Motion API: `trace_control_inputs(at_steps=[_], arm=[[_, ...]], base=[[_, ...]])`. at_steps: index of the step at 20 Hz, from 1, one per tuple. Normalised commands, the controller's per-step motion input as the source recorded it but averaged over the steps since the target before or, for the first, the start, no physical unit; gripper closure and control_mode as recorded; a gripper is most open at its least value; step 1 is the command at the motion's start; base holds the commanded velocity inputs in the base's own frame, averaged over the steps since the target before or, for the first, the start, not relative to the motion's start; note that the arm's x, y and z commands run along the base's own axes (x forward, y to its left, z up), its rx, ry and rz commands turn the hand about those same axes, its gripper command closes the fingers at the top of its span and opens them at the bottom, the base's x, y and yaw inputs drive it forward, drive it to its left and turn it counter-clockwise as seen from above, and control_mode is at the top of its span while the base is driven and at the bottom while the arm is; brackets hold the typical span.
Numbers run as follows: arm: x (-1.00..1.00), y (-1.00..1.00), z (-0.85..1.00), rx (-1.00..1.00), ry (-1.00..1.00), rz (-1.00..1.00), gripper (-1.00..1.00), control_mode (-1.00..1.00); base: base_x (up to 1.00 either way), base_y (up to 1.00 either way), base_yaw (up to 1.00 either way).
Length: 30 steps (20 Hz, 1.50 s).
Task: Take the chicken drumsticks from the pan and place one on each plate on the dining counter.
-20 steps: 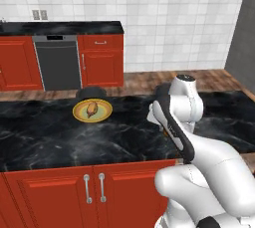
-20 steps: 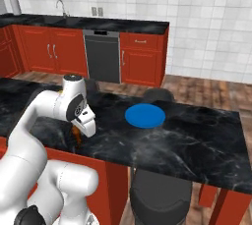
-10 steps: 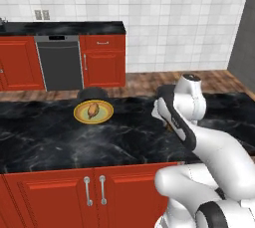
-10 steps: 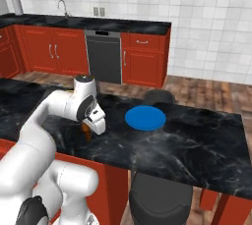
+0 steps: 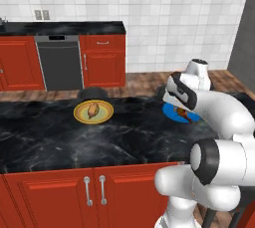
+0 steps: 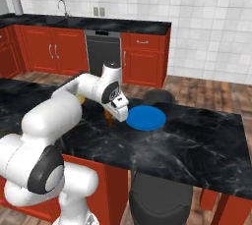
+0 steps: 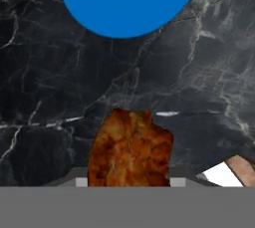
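My gripper [image 6: 111, 119] is shut on a golden-brown chicken drumstick [image 7: 130, 150] and holds it just above the dining counter [image 7: 50, 72]. The blue plate [image 6: 146, 118] lies bare a short way ahead of the drumstick; in the hand view the blue plate [image 7: 128, 0] sits at the top. From the left base view the held drumstick [image 5: 183, 114] hangs at the near edge of the blue plate [image 5: 172, 111], which my arm partly hides. Another drumstick [image 5: 92, 109] rests on the yellow plate [image 5: 79, 114] further left. The pan is out of view.
Dark round stools [image 5: 92, 93] stand behind the counter, and one stool [image 6: 160, 199] stands on my side at its right end. Red cabinets and a dishwasher [image 6: 102, 52] line the back wall. The counter's right edge [image 6: 241, 160] is past the blue plate.
My arm has swung right along the counter with the drumstick in its grip, from near the counter's middle to the edge of the blue plate. The yellow plate has not moved.
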Motion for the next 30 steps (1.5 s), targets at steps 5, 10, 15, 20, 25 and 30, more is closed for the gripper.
trace_control_inputs(at_steps=[5,10,15,20,25,30], arm=[[0.71,-0.74,-0.06,0.0,0.15,0.0,1.0,-1.0],[0.65,-0.63,-0.52,0.0,0.0,0.0,1.0,-1.0],[0.75,-0.49,-0.49,0.0,0.0,0.0,1.0,-1.0],[0.77,-0.4,-0.5,0.0,0.04,0.0,1.0,-1.0],[0.47,-0.07,-0.63,-0.06,0.01,0.0,1.0,-1.0],[0.32,0.05,-0.63,-0.14,0.06,0.0,1.0,-1.0]], base=[[0.0,0.0,0.0],[0.0,0.0,0.0],[0.0,0.0,0.0],[0.0,0.0,0.0],[0.0,0.0,0.0],[0.0,0.0,0.0]])
